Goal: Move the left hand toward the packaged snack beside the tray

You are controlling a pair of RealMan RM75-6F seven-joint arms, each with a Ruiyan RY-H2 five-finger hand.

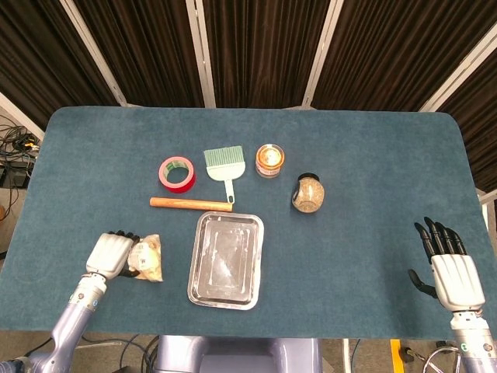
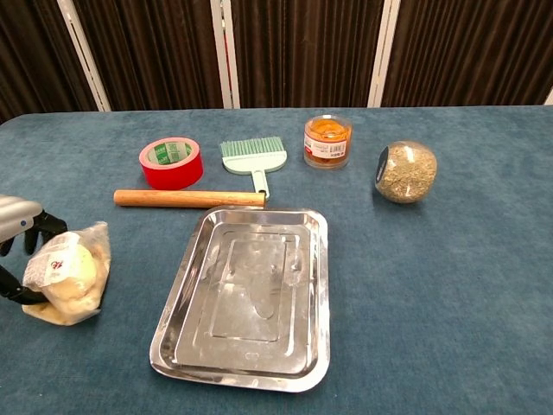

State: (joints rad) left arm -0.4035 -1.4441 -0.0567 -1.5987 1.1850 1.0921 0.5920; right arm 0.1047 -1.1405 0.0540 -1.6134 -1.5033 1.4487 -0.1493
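The packaged snack (image 1: 150,258), a clear bag of pale pieces, lies just left of the steel tray (image 1: 225,260) near the table's front edge. My left hand (image 1: 111,252) grips it from the left. In the chest view its dark fingers (image 2: 45,226) curl over the far side of the packaged snack (image 2: 67,275), and the thumb sits on the near side. The bag looks bunched up and is tipped toward the hand. The tray (image 2: 246,294) holds nothing. My right hand (image 1: 450,272) hovers open at the front right corner, far from everything.
Behind the tray lies a wooden rolling pin (image 1: 190,203). Further back are a red tape roll (image 1: 177,173), a green brush (image 1: 225,165), an orange-lidded jar (image 1: 269,160) and a glass jar of grains (image 1: 308,193).
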